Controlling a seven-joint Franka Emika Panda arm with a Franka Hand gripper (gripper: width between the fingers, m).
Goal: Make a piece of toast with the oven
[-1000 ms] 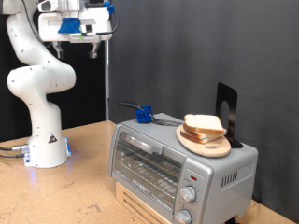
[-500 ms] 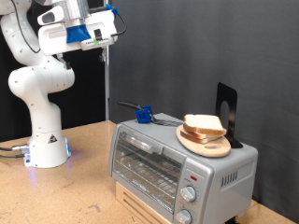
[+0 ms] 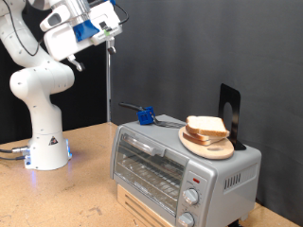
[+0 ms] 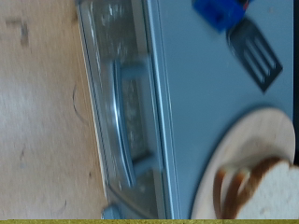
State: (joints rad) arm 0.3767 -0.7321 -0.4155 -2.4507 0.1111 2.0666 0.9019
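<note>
Two pieces of toast [image 3: 208,126] lie on a round wooden plate [image 3: 204,145] on top of the silver oven [image 3: 151,165], whose glass door is shut. High up at the exterior view's top left, my gripper [image 3: 95,47] hangs tilted with its fingers spread and nothing between them, far above and to the left of the oven. From above, the wrist view shows the oven [image 4: 187,103] with its bar handle [image 4: 117,112], plus the toast [image 4: 271,191] on the plate [image 4: 234,154]. My fingers do not show in that view.
A black spatula [image 3: 169,121] with a blue piece [image 3: 144,116] lies on the oven top beside the plate. A black stand [image 3: 230,109] rises behind the toast. A thin vertical pole [image 3: 110,85] stands behind the oven. The oven rests on a wooden base [image 3: 142,206].
The hand has tilted and swung toward the exterior view's right. The toast, plate and oven have stayed put.
</note>
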